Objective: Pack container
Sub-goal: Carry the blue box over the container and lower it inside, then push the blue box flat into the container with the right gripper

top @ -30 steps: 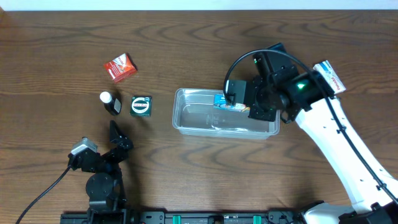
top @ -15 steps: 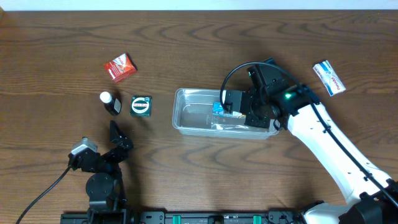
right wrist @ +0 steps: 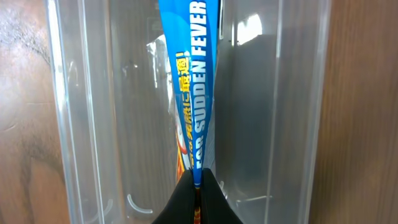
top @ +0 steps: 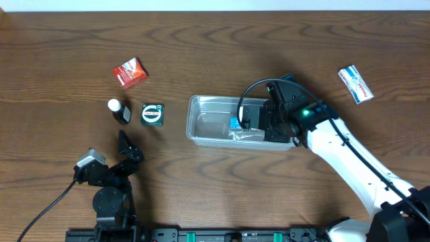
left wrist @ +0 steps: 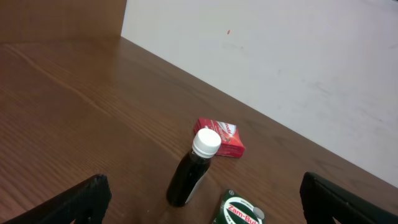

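Right pincer [right wrist: 198, 185] was clamped on a thin blue packet [right wrist: 189, 93] printed "FOR SUDDEN FEVER" — held edge-up inside the container [top: 201, 129], which sat near the middle of the table [top: 60, 40]. Left pincer [top: 127, 148] stood wide, gripping nothing, near a dark bottle [left wrist: 188, 177] with a white cap, a red box [left wrist: 222, 138] and a green box [left wrist: 239, 213] lettered "Zam-Bu" — the rest cut off.

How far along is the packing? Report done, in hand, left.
Done: nothing visibly lies loose in the container. In hand: the right gripper, shut on the blue packet, holds it inside the container. Left: release it, then the red box, dark bottle, green box and white box, all outside on the table.
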Robot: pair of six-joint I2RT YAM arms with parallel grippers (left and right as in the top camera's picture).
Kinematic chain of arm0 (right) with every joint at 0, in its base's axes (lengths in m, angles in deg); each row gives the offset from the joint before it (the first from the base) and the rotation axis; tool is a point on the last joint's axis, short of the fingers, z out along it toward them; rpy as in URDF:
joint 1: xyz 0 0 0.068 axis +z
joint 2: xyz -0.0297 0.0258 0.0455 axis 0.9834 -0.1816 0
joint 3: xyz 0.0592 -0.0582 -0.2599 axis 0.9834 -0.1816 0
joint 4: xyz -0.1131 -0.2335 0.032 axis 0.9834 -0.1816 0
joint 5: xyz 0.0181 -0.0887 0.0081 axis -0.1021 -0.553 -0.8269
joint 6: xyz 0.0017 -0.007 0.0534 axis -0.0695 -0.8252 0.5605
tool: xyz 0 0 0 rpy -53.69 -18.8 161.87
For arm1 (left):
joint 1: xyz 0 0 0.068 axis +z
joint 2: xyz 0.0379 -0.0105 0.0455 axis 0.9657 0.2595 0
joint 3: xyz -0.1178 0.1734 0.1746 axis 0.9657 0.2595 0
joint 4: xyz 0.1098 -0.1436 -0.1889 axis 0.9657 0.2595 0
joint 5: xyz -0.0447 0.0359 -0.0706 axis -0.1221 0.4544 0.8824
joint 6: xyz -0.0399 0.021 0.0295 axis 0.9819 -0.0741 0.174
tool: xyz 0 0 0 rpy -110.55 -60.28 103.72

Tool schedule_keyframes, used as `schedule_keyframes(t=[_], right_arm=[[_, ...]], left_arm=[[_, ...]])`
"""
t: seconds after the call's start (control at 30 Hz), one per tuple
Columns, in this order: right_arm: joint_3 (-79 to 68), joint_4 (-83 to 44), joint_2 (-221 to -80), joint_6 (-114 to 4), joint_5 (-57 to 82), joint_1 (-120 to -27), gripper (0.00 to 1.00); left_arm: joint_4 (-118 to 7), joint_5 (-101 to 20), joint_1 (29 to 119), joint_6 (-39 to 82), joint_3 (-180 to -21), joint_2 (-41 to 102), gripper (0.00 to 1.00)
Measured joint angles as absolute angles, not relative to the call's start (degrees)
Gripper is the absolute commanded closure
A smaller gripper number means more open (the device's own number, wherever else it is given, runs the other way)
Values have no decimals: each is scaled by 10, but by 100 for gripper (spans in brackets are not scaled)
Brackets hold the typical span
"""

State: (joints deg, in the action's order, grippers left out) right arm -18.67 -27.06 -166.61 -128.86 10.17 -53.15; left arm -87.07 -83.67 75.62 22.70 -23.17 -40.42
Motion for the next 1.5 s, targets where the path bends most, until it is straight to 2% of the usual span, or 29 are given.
schedule_keyframes(t=[0.57,0.77,0.83,0.93,1.0,1.07,1.5], right_arm=[[-214,-248,-1660,-1297,105,-530,98],[-222,-256,-1661,-1280,106,-530,61],[-227,-256,-1661,-1275,106,-530,46],[-228,-251,-1661,-1265,104,-530,17],[-228,-251,-1661,-1260,104,-530,4],[-228,-252,-1661,-1254,104,-530,1],[-183,-265,-1636,-1245,104,-529,1]], left_arm=[[-871,-837,756,227,-232,-404,2],[-870,-837,756,227,-232,-404,2],[-871,-837,756,227,-232,-404,2],[-870,-836,756,227,-232,-404,2],[-870,-836,756,227,-232,-404,2],[-870,-836,756,227,-232,-404,2],[-871,-837,756,227,-232,-404,2]])
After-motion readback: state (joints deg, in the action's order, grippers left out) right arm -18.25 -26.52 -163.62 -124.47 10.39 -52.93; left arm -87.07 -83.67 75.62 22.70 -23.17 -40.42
